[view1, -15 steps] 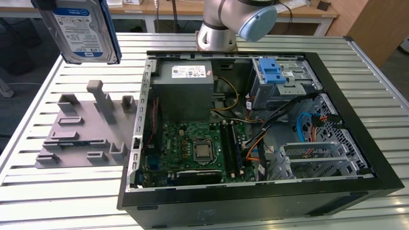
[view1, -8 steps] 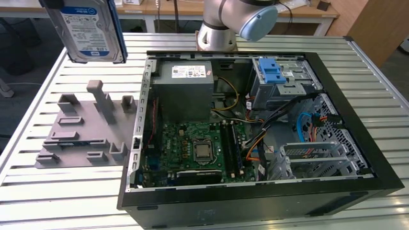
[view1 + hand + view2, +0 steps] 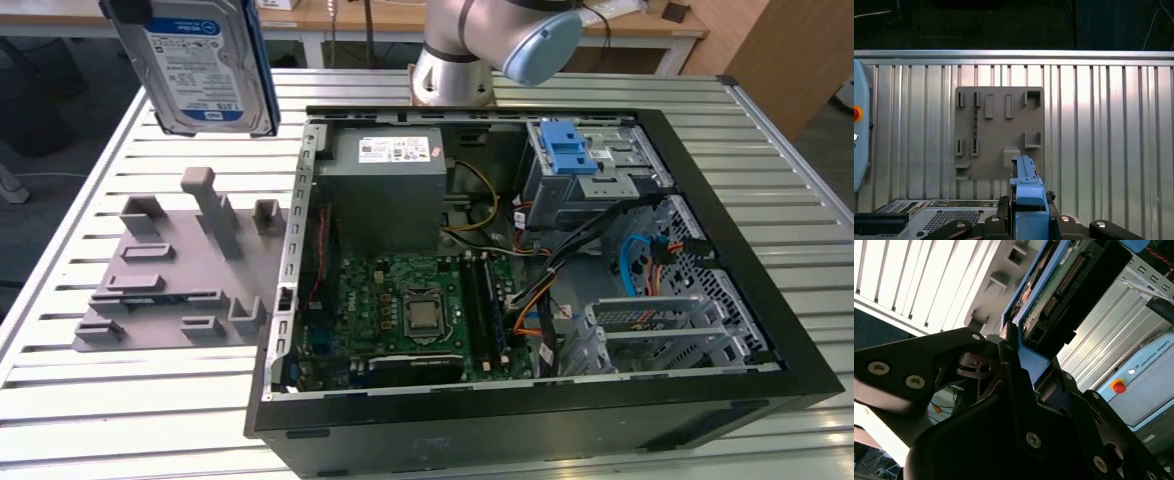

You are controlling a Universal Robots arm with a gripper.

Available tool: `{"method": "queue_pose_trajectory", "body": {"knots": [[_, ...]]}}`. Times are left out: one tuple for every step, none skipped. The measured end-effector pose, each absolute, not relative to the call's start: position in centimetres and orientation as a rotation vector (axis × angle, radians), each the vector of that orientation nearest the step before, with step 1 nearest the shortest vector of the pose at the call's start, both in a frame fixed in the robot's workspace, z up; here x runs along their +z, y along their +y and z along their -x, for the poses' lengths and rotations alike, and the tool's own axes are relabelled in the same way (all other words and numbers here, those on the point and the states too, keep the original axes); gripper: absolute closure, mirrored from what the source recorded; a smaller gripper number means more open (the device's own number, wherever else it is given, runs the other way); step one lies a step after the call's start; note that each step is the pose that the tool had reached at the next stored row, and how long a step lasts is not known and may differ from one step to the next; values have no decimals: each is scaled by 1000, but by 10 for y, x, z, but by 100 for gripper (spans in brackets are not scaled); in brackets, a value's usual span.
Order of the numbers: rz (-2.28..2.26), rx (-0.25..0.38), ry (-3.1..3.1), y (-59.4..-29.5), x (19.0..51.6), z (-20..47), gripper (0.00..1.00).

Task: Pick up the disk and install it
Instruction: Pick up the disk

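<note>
The disk, a silver drive with a blue-and-white label and blue rails, hangs upright in the air at the exterior view's upper left. It is above the far end of a grey holder plate and outside the open computer case. In both wrist views my gripper is shut on the disk, its black fingers clamping the blue rail. In the first wrist view the disk shows edge-on between my gripper's fingers, with the holder plate below it.
Inside the case are a grey power supply box, a motherboard and a metal drive cage with a blue latch. The arm's base stands behind the case. Everything rests on a slatted metal table.
</note>
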State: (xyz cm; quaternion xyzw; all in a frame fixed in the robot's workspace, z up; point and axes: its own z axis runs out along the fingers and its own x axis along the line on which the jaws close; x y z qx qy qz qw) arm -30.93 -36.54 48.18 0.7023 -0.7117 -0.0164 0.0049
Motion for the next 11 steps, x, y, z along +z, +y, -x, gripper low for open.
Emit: {"method": "queue_pose_trajectory", "body": {"knots": [[-2199, -52, -2229, -366, 482, 307, 64], [-2199, -52, -2229, -367, 482, 305, 64], [-2199, -52, -2228, -368, 482, 304, 64], [-2199, -53, -2228, -369, 482, 302, 64], [-2199, -53, -2228, -369, 482, 300, 64], [-2199, -53, -2228, -370, 482, 299, 64], [-2199, -53, -2228, -371, 482, 297, 64], [-2199, -53, -2228, -372, 482, 295, 64], [-2199, -53, -2228, -373, 482, 294, 64], [-2199, -53, -2228, -374, 482, 292, 64], [-2199, -53, -2228, -375, 482, 290, 64]]}}
